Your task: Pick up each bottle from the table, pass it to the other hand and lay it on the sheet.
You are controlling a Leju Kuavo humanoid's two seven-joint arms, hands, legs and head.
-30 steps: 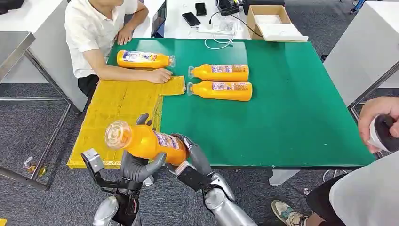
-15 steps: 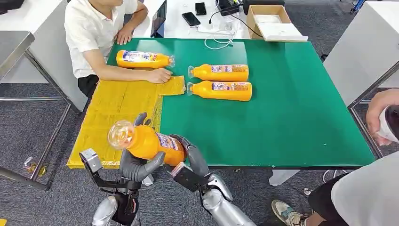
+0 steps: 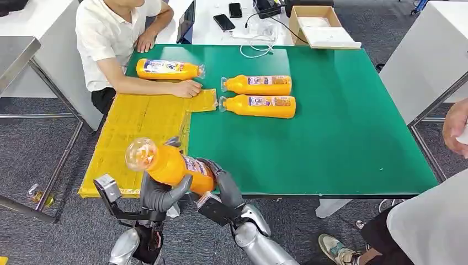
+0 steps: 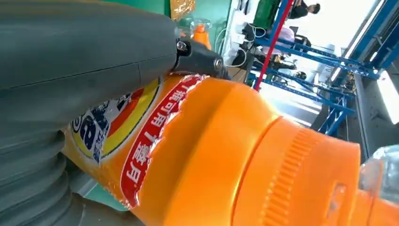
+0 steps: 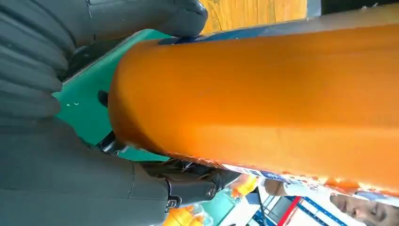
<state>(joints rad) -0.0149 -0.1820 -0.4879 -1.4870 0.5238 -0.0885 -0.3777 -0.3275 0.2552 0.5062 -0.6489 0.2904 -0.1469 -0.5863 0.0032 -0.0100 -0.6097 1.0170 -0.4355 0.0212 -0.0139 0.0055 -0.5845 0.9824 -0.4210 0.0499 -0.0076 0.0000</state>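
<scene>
Held bottle (image 3: 168,164) shifted left; three bottles (image 3: 259,95) on table (image 3: 342,132).

I seem to be in a lab or office workroom. My green-topped table (image 3: 342,127) stands on grey carpet (image 3: 33,143). At the far side, a white desk (image 3: 221,30) carries phones (image 3: 224,22), cables (image 3: 256,47) and an open cardboard box (image 3: 320,25). Blue metal racking (image 4: 329,61) stands in the background of my left wrist view.

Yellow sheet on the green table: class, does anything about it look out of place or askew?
Yes. The yellow sheet overhangs the table's left and near edges, and a person's hand rests at its far corner. No bottle lies on it yet.
</scene>
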